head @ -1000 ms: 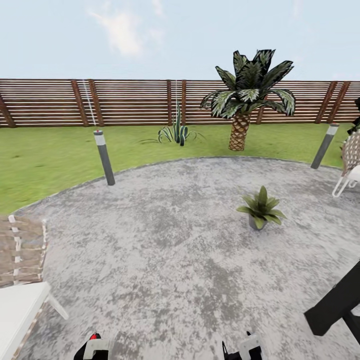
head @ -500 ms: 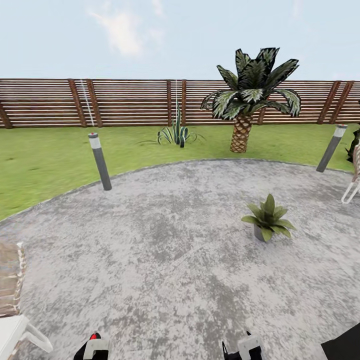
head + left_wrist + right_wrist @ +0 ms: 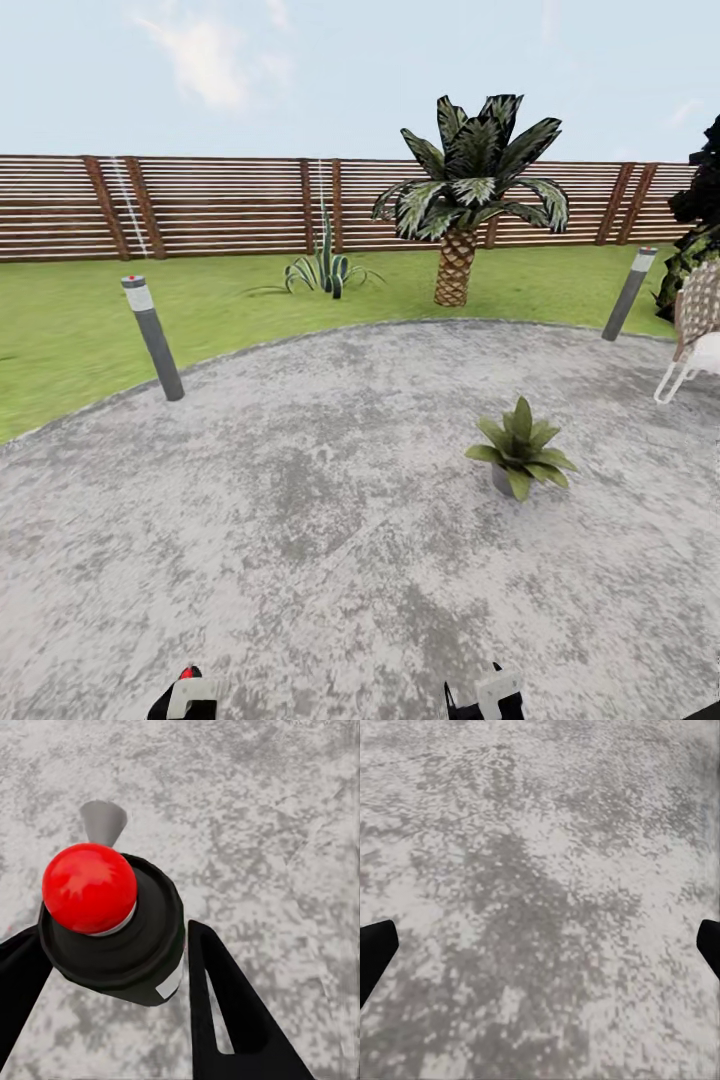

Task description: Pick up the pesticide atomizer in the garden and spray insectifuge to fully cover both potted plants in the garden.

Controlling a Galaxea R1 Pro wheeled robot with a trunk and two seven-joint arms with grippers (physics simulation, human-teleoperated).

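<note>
The pesticide atomizer [image 3: 112, 930] sits clamped between the two black fingers of the left claw [image 3: 112, 967], seen from above in the left wrist view as a dark round body capped by a red dome, held over mottled grey paving [image 3: 262, 810]. In the head view its red tip shows at the lower edge, just above the left claw [image 3: 190, 695]. The right claw [image 3: 540, 945] hangs with its fingers spread wide apart and nothing between them, over the same paving.

Ahead of both claws and off toward the right claw's side stands one potted plant [image 3: 518, 458], a low rosette of pointed green leaves on the stone. Over the last second the whole head view has swung: the chair and the dark frame at the lower corners have dropped out, the grey bollard [image 3: 153, 338] now lies further to the left, and the plant sits nearer the middle. That reads as the robot turning to face the plant, not things moving.

Judging from this, the pick-up is done and the approach is under way; the plant is well apart from the left claw, too far to spray yet. Beyond it stand the palm [image 3: 462, 215], lawn [image 3: 70, 330] and slat fence [image 3: 220, 205].
</note>
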